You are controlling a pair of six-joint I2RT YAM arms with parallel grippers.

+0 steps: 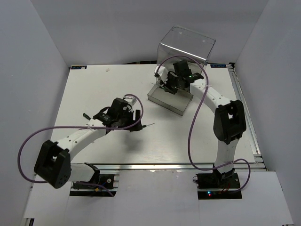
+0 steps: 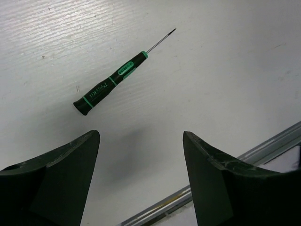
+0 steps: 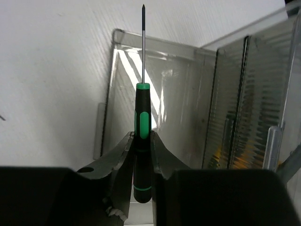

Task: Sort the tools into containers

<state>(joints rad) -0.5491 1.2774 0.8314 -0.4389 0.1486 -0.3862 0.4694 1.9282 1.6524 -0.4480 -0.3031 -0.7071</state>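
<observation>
My right gripper (image 3: pixel 141 139) is shut on the handle of a black-green screwdriver (image 3: pixel 142 110), whose tip points away from me. It holds the tool over a pulled-out smoky-grey drawer (image 3: pixel 188 94) in front of the transparent cabinet (image 1: pixel 186 44). In the top view this gripper (image 1: pixel 169 85) is above the drawer (image 1: pixel 182 107). My left gripper (image 2: pixel 141 136) is open and empty above the table. A second black-green screwdriver (image 2: pixel 113 82) lies flat just beyond its fingertips. Pliers, cutters and wrench are not clearly in view.
A yellow-orange blur (image 3: pixel 225 157) shows through the cabinet's ribbed wall. The metal rail at the table's edge (image 2: pixel 263 146) runs close to my left gripper. A small dark object (image 1: pixel 85 115) lies left of the left arm. Purple cables loop off both arms.
</observation>
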